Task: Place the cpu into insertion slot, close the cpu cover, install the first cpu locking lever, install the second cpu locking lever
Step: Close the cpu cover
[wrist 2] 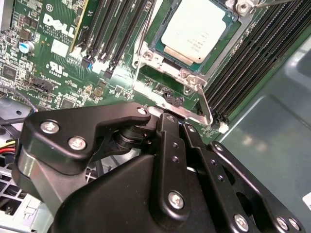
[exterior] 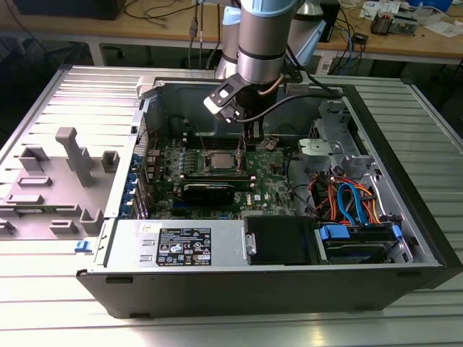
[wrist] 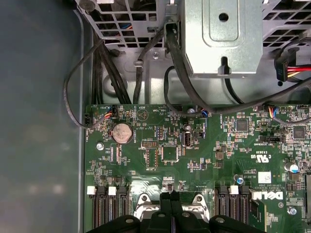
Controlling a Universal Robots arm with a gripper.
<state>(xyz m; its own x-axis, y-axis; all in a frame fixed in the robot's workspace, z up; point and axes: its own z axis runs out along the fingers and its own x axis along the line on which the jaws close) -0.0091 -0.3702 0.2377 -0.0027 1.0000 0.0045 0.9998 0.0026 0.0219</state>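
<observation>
Black gripper [wrist 2: 163, 117] linkages crowd the foreground of the second wrist view. From where I stand the two fingers look pressed together with nothing between them, their tips down at the edge of the socket [wrist 2: 160, 60] on the motherboard [wrist 2: 58, 63].

The cpu [wrist 2: 194, 29] already lies flat in the socket, silvery top up. The cpu cover [wrist 2: 146, 58] still stands open beside the fingertips, leaving the chip uncovered. A thin locking lever [wrist 2: 204, 102] runs along the side of the socket nearest the memory slots [wrist 2: 243, 73], and its bent end sits just beside the fingertips. I cannot tell whether they touch it.

In the exterior view the arm reaches straight down into the open computer case [exterior: 289, 289], just beside the socket.

The work looks to be at the stage of closing the cpu cover. To do it well, I'd judge the closed tips should bear squarely on the raised cover and push it steadily over and down onto the cpu. A slip sideways would land them on the memory slots.
</observation>
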